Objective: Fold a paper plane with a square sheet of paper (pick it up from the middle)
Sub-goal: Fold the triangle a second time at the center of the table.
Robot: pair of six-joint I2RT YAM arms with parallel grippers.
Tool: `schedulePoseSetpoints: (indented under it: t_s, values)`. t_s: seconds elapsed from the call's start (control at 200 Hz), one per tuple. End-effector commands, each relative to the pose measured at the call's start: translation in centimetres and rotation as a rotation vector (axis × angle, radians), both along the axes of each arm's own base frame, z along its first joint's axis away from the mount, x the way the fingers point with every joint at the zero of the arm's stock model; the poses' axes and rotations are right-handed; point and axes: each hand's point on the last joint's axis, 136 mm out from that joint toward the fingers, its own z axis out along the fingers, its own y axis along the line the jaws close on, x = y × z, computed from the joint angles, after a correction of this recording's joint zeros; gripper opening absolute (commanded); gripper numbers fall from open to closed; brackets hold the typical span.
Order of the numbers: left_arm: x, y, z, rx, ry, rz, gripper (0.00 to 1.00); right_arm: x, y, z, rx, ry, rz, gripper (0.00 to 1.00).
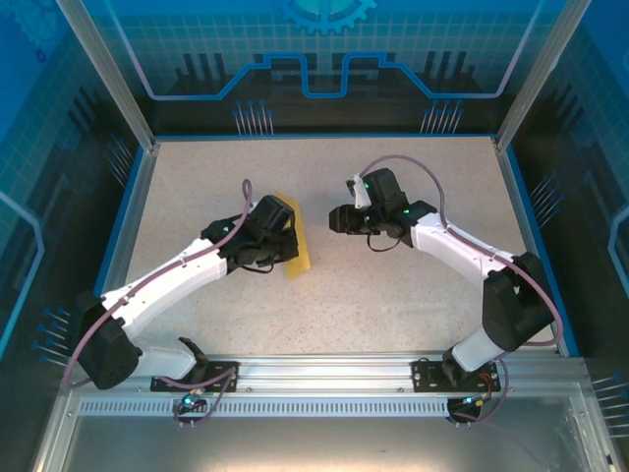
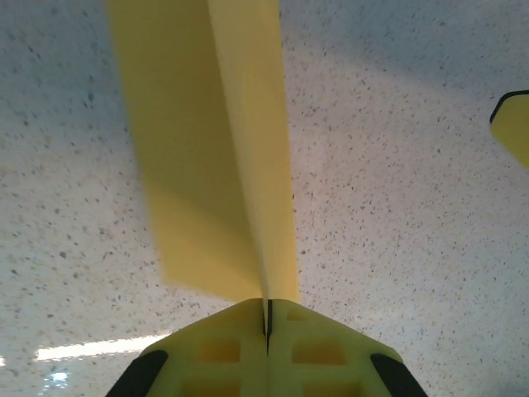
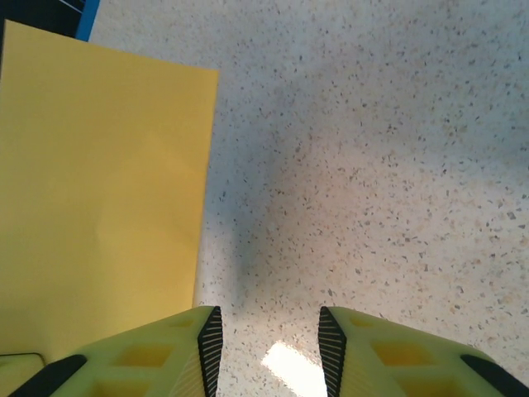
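The square sheet of paper (image 1: pixel 296 244) is orange-yellow and stands on edge over the table's middle left. My left gripper (image 1: pixel 281 236) is shut on it. In the left wrist view the sheet (image 2: pixel 207 149) runs away from the closed left gripper (image 2: pixel 267 321) as two flaps that meet at a crease pinched between the jaws. My right gripper (image 1: pixel 337 218) hovers a short way to the right of the paper, pointing at it. The right wrist view has that gripper (image 3: pixel 269 343) open over bare table, with one flat face of the sheet (image 3: pixel 99 190) on the left beside its left finger.
The speckled tabletop (image 1: pixel 393 295) has a blue rim (image 1: pixel 126 226) and metal frame posts (image 1: pixel 108 74) at the back corners. An aluminium rail (image 1: pixel 324 372) carrying both arm bases runs along the near edge. A yellow fingertip of the right gripper (image 2: pixel 514 124) shows in the left wrist view.
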Motion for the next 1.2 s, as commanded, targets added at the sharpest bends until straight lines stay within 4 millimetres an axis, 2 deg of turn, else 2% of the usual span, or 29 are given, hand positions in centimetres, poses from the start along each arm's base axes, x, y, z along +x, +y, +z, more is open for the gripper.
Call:
schedulePoseSetpoints:
  t_s: [0.0,0.21,0.3,0.375,0.46,0.63,0.9,0.96,1.085,1.195]
  values:
    - [-0.5,1.2,-1.0,0.096,0.035,-0.04,0.04,-0.2,-0.2,-0.4,-0.008,-0.004,-0.015,0.4]
    - [0.0,-2.6,-5.6,0.045,0.106,-0.202,0.04,-0.3,0.0,-2.2,-0.023,0.027,-0.007,0.4]
    - [0.2,-3.5,-7.8,0.033,0.113,-0.244,0.04,-0.3,-0.1,-3.3,-0.036,0.049,-0.012,0.39]
    - [0.2,-4.0,-8.8,0.015,0.112,-0.263,0.04,-0.5,-0.2,-4.4,-0.045,0.07,-0.015,0.39]
    - [0.0,-4.3,-9.1,-0.012,0.104,-0.28,0.04,-0.6,-0.1,-5.2,-0.045,0.091,-0.015,0.39]
    - [-0.6,-5.1,-7.8,-0.084,0.041,-0.344,0.04,-0.6,0.6,-6.3,-0.027,0.125,-0.003,0.38]
    - [-1.3,-4.9,-6.8,-0.125,-0.009,-0.354,0.04,-0.4,0.9,-6.1,-0.011,0.114,-0.007,0.38]
    - [-1.3,-4.8,-7.4,-0.113,0.009,-0.346,0.04,-0.4,1.0,-6.2,-0.013,0.117,-0.006,0.38]
    - [-1.5,-4.4,-9.8,-0.078,0.085,-0.312,0.03,-0.7,1.5,-6.9,-0.021,0.136,0.015,0.37]
    - [-1.4,-2.9,-11.4,0.004,0.139,-0.235,0.03,-1.2,2.5,-7.9,-0.03,0.165,0.055,0.34]
